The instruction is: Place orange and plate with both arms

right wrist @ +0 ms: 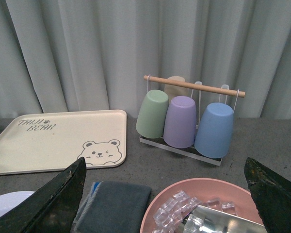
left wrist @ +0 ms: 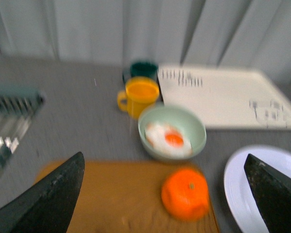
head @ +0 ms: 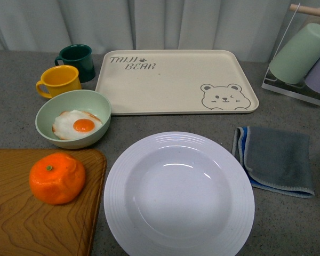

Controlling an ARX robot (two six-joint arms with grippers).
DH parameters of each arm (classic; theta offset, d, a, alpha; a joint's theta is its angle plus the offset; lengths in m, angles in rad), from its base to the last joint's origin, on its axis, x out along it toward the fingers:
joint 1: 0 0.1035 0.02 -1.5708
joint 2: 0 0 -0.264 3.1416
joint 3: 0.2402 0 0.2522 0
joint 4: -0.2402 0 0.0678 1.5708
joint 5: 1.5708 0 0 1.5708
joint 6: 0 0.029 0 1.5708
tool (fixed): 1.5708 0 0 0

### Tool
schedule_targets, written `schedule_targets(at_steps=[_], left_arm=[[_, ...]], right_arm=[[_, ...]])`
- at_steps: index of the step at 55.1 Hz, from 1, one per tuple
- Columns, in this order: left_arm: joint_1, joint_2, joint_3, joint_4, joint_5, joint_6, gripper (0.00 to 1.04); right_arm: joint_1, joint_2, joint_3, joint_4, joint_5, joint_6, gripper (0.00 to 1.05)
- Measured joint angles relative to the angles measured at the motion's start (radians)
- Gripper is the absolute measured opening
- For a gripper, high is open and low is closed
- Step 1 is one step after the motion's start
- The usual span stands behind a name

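The orange [head: 57, 177] sits on a wooden board [head: 21, 224] at the front left. The white ribbed plate [head: 178, 194] lies on the grey table beside the board, front centre. Neither arm shows in the front view. In the blurred left wrist view, my left gripper [left wrist: 167, 194] is open and empty, above the board with the orange [left wrist: 186, 193] between its fingers' line and the plate [left wrist: 242, 189] by one finger. My right gripper [right wrist: 165, 199] is open and empty, above a pink bowl; a sliver of the plate [right wrist: 5, 201] shows at that view's edge.
A pale green bowl [head: 98, 106] with a fried egg, a yellow mug [head: 58, 81] and a dark green mug [head: 77, 60] stand behind the board. A cream bear-print tray [head: 176, 80] lies at the back. A grey cloth [head: 277, 157] lies right. A cup rack [right wrist: 189, 116] and pink bowl of ice [right wrist: 203, 206] stand far right.
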Motion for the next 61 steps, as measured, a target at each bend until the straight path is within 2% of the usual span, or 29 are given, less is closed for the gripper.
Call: schedule_targets(at_steps=[4,10,15,28,42,48,61], left_arm=[[-0.058,0.193,0.041,-0.005,-0.006,-0.027,0.98],[-0.148,0.47,0.077,0.169,0.024,-0.001,0.98],[-0.155,0.77,0.151,0.338,0.042,0.004,0.98],[-0.144,1.221,0.289,0.449,0.067,0.011,0.98],[-0.129,1.391,0.354,0.406,0.074,0.017,0.98],[-0.129,1.429,0.359,0.412,0.121,0.006,0.98],[-0.124,1.523,0.42,0.399,0.118,-0.022,0.98]], right_arm=[[0.0,0.0,0.0,0.0,0.0,0.0,0.95],[0.0,0.001,0.0,0.0,0.0,0.0,0.95],[0.0,0.0,0.0,0.0,0.0,0.0,0.95],[0.0,0.001,0.0,0.0,0.0,0.0,0.95],[0.0,0.001,0.0,0.0,0.0,0.0,0.95],[0.0,0.001,0.0,0.0,0.0,0.0,0.95],[0.0,0.001,0.0,0.0,0.0,0.0,0.95]])
